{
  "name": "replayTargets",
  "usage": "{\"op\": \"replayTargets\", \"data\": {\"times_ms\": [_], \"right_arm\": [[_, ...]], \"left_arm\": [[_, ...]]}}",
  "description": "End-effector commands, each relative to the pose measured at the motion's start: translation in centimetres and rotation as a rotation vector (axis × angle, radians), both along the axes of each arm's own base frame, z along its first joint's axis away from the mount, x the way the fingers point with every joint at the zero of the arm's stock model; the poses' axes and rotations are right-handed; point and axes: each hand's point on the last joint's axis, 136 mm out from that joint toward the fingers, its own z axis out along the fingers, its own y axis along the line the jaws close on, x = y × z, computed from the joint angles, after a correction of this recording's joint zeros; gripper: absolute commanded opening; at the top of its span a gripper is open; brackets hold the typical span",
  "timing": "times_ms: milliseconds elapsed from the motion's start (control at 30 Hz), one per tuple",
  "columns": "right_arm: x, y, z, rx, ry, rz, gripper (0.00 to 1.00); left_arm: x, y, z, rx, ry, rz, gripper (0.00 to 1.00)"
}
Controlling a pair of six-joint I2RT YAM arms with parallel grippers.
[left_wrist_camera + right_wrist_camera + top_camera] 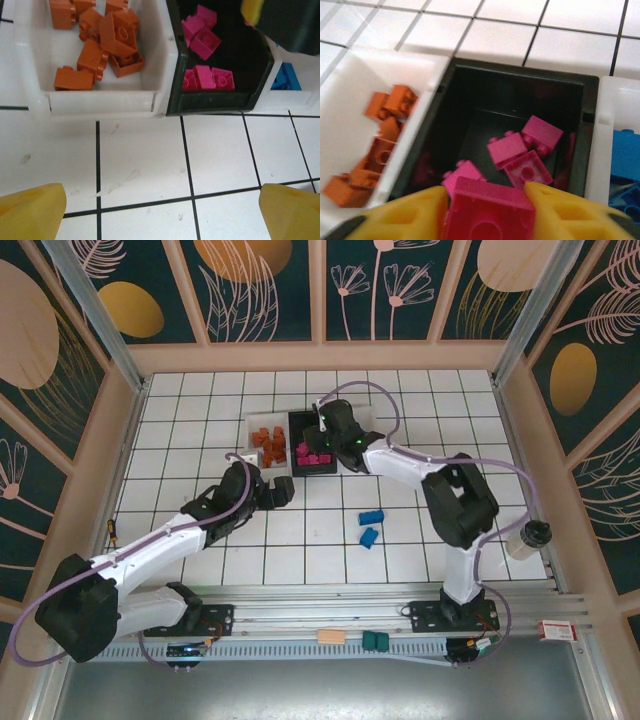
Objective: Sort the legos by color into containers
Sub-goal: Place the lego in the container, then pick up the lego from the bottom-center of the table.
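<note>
Magenta brick (490, 212): nearest item. It is pinched across two opposite side walls by the right gripper (487, 200). The yellow fingers (415, 215) are drawn part-way in, and both touch the brick. It hangs over the middle of the black bin (520, 82).

Black bin: beneath the held brick. It holds several magenta bricks (520, 150), lying loose toward its near right corner.

Left white bin (355, 75): at 9 o'clock, joined to the black one. It holds orange bricks (385, 130) in a heap.

Right white bin (612, 107): at 3 o'clock, joined likewise. Blue bricks (625, 150) lie inside.

Left gripper (160, 215): jaws spread wide with nothing between them. It hovers over bare tile at 6 o'clock of the bin row, near it but apart.

Loose blue bricks (371, 517): two, side by side on the table (200, 420), at about 5 o'clock from the bins and well apart from them. Neither is sorted yet.

Handling, as judged: each brick is light, rigid and hard, with smooth walls, and is not fragile. It is likely to slip or twist if caught at a corner or over the studs. The best hold is from above, centred, with the pads flat on two opposite walls, as on the held piece. Little squeeze is needed.
</note>
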Motion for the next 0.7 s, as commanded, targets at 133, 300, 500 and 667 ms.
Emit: {"op": "replayTargets", "data": {"times_ms": [133,300,500,667], "right_arm": [[-0.5,-1.1,4.4,0.059,-0.056,-0.038,0.63],[-6.7,-4.6,3.9,0.064,0.004,-0.093,0.65],[-15.2,-11.4,-2.3,0.043,0.211,-0.224,0.67],[-18.5,-14.2,-5.9,0.008,0.306,-0.281,0.72]], "left_arm": [[-0.4,-0.6,-0.1,-0.049,0.009,-0.018,0.99],[-0.6,-1.1,-0.2,-0.075,0.007,-0.044,0.99],[-0.8,-1.6,-1.8,-0.090,0.035,-0.057,0.98],[-0.8,-2.0,-2.9,-0.090,0.054,-0.071,0.99]]}}
